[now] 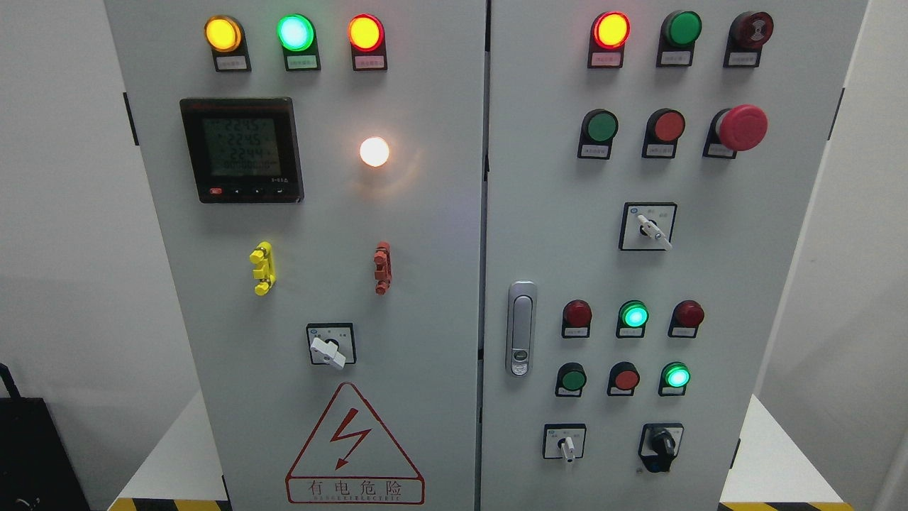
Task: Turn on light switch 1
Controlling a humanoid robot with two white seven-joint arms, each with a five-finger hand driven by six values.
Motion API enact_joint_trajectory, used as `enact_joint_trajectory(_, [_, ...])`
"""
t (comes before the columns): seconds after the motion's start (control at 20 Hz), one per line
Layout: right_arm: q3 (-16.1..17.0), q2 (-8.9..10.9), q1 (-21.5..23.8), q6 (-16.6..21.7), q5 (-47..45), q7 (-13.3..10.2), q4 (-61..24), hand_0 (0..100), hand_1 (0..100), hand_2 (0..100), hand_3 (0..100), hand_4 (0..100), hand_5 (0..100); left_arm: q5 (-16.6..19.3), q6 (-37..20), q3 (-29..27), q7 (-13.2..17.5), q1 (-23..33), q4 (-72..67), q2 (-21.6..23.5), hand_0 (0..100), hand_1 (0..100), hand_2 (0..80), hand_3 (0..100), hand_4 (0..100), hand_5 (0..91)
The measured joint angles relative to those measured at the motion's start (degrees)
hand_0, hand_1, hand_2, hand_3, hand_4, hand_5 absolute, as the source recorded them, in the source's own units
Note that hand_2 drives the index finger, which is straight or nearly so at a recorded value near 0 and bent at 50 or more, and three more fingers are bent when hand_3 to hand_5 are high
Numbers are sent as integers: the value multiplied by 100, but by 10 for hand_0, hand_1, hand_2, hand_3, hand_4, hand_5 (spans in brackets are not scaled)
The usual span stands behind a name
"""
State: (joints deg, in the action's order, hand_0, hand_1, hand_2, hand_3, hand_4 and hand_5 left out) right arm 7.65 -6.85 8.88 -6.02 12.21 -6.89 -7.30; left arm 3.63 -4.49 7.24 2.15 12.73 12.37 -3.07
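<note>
hands are not seen anywhere, so neither's state nor the nearer arm can be told. which knob is switch 1 cannot be read; one white knob (328,352) is seen on the left door (425,284) at seven o'clock, its handle pointed toward four o'clock.

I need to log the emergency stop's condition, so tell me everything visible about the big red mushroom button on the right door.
The red mushroom button sits at the right end of the right door's second row, beside a flat red button. Its broad, matte, plastic-looking cap juts out on a short neck from a black mount with a small white label below, too small to read. It is unlit, and nothing touches it. No hand is in view.
</note>
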Motion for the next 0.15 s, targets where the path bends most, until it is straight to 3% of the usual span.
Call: enact_joint_trajectory(0.15, [0, 0, 0, 0, 0, 0, 0, 54, 0, 0, 0, 0, 0, -155, -57, 18, -39, -27, -104, -14, 351, 0, 0, 0, 0, 0])
